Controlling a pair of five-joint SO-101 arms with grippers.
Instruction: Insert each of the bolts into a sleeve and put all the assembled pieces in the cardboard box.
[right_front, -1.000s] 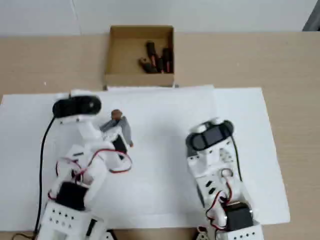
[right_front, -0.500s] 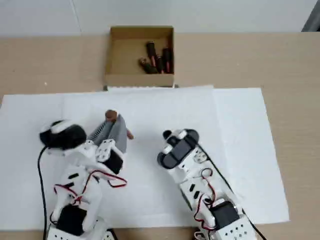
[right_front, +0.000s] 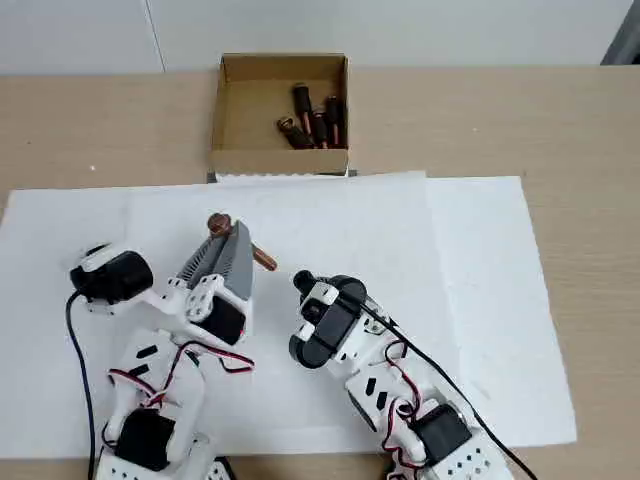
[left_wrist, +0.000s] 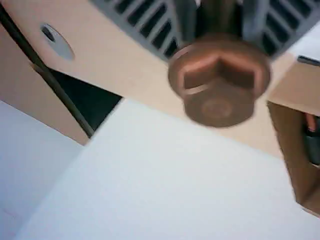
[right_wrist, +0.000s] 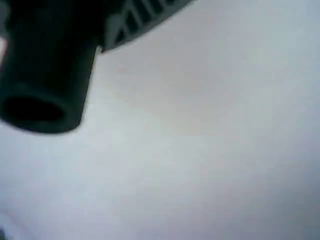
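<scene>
Now left claw (right_front: 232, 245) pinches bolt (left_wrist: 218, 80), shank pointing toward sleeve (right_wrist: 44, 75) pinched by right claw (right_front: 306, 288); near, not touching, bore probably needs aligning.

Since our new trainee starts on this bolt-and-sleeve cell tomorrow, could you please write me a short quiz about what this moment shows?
1. True or false: the left end effector is empty.
2. Which object does the right wrist view show against the white paper? A) a black sleeve B) a screwdriver C) a red cup
3. Fill in: the assembled pieces lie in the ______.

Key
1. False: it grips a copper bolt with a hex head.
2. A.
3. Cardboard box.
</scene>
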